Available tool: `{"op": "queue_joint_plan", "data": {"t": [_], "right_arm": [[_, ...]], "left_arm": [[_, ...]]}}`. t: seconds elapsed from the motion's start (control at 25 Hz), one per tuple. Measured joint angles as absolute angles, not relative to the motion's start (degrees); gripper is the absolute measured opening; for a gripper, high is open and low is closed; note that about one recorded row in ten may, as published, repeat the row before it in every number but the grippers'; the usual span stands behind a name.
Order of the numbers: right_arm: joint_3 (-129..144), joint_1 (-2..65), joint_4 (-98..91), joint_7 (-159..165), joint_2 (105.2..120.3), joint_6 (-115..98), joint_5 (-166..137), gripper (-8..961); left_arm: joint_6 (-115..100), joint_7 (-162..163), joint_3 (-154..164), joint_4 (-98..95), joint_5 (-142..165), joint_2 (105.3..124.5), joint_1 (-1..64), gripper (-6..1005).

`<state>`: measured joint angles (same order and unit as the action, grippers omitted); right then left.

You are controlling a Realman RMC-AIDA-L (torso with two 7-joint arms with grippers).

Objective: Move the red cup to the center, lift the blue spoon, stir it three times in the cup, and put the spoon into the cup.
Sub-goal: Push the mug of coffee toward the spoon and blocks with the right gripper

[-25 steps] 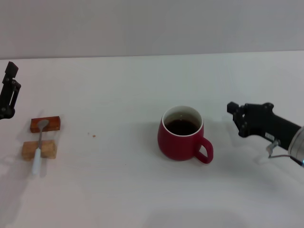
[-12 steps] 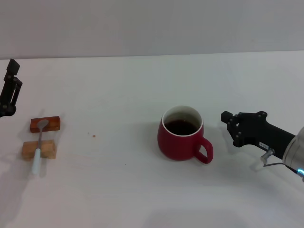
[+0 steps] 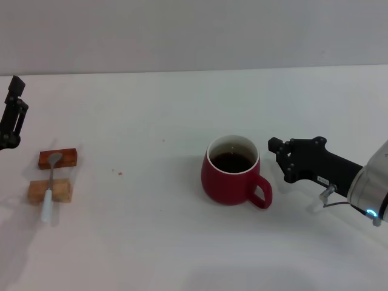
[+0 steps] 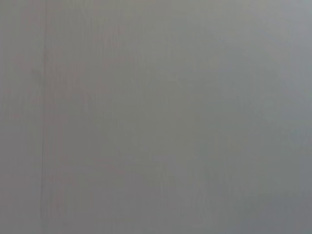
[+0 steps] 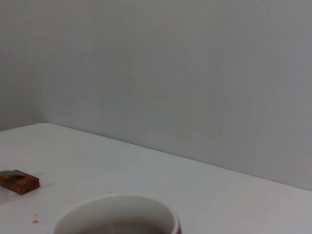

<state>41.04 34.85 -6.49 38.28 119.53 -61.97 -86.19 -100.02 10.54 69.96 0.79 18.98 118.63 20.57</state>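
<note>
The red cup (image 3: 232,170) stands upright on the white surface (image 3: 151,230), a little right of its middle, with dark liquid inside and its handle toward the front right corner. The right end effector (image 3: 277,156) is just beside the cup's rim on the right side, apart from it; its fingers are shut and hold nothing. The blue spoon (image 3: 50,185) lies near the left edge, across two small wooden blocks (image 3: 54,176). The left end effector (image 3: 11,115) hangs at the left edge, well apart from the spoon; I cannot tell its state.
</note>
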Motion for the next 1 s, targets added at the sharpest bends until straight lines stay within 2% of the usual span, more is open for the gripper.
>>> {"op": "queue_joint_plan", "data": {"t": [1.0], "right_arm": [[41.1,40.3,-1.5,35.4,119.62,-61.7,-86.5,-1]], "left_arm": [[-100.3,10.5,70.2,0.8,19.0,118.65,20.3,543]]}}
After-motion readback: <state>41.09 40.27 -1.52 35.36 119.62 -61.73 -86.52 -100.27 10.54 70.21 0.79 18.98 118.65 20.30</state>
